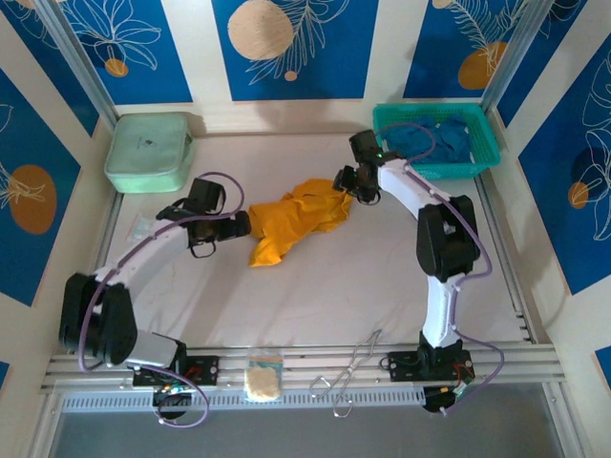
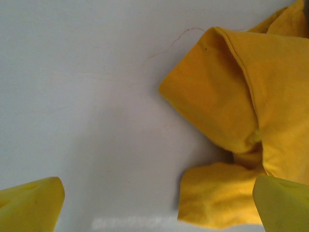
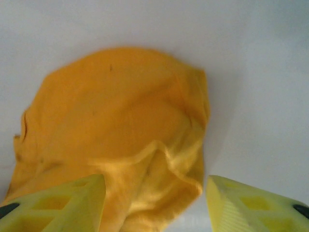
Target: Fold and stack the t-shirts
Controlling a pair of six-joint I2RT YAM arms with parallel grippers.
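Right gripper (image 3: 154, 195) jaws apart, gripping nothing, straddling the crumpled mustard t-shirt (image 1: 296, 219) mid-frame. Left gripper (image 2: 159, 198) wide open at the shirt's left end. Both arms elbow outward, wrists angled inward. Blue t-shirts (image 1: 441, 141) sit in the basket (image 1: 488, 143), upper right.

Under my jaws I see a pale white table (image 1: 334, 286), evenly lit; beyond them cream walls (image 1: 196, 48) carry blue leaf-print panels (image 1: 325, 57), and in front of them runs an aluminium rail (image 1: 305, 355).

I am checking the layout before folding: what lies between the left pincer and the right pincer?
The crumpled mustard-orange t-shirt lies between the left pincer and the right pincer; the top view shows it.
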